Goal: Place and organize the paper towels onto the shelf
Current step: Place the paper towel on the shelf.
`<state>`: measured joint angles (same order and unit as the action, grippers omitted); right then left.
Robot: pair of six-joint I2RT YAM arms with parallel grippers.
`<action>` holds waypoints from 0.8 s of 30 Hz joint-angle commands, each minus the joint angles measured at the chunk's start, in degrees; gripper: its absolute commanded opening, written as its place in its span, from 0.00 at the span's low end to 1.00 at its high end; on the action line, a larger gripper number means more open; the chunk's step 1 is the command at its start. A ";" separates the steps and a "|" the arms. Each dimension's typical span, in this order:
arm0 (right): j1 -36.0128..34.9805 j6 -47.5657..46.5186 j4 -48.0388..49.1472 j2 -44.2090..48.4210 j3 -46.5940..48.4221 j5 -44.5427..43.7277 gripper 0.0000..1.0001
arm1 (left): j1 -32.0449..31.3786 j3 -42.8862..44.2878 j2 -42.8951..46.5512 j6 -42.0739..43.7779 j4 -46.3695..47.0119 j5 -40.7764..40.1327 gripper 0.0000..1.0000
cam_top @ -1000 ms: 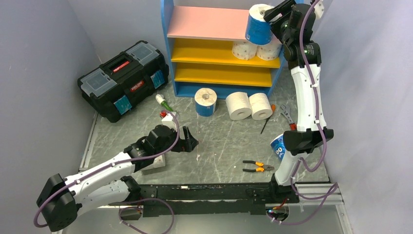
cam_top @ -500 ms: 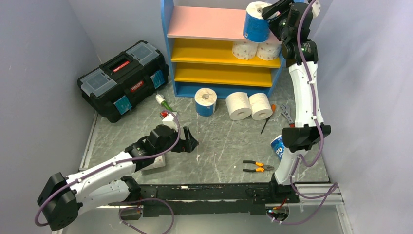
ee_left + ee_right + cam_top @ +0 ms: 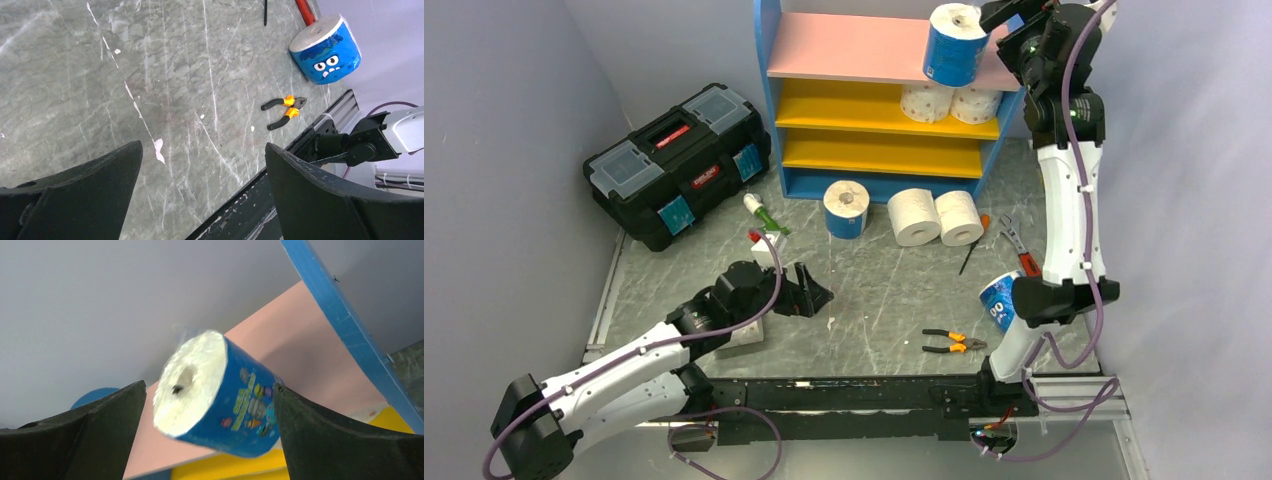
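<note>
The right hand [image 3: 996,17] has drawn back from the blue-wrapped roll [image 3: 955,45]; it stands core-up just ahead of that open hand, on the shelf [image 3: 854,48]. The left hand [image 3: 809,296] hangs open.

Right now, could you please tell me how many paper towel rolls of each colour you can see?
Blue-wrapped rolls: 3
White rolls: 4
Total: 7
</note>
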<state>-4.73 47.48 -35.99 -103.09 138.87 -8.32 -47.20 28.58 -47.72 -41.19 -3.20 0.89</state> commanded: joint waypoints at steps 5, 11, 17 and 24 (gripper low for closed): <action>-1.90 -12.58 9.37 14.93 -17.48 1.96 1.00 | -0.44 -1.28 1.89 -0.32 2.75 1.00 0.99; -5.77 -20.03 5.69 14.53 -19.31 0.49 1.00 | -0.61 -0.92 0.56 -0.39 4.39 3.38 0.99; -9.87 -25.08 5.95 12.06 -19.20 -5.72 1.00 | -0.81 -1.48 1.89 -0.30 3.86 2.17 0.99; -14.63 -29.53 5.50 7.32 -14.73 -16.66 1.00 | -0.84 -0.83 3.42 0.49 0.13 -0.28 0.99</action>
<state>-17.19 22.70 -31.09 -94.13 120.05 -16.56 -47.72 27.22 -45.58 -41.32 -2.02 2.13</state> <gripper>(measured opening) 0.994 0.994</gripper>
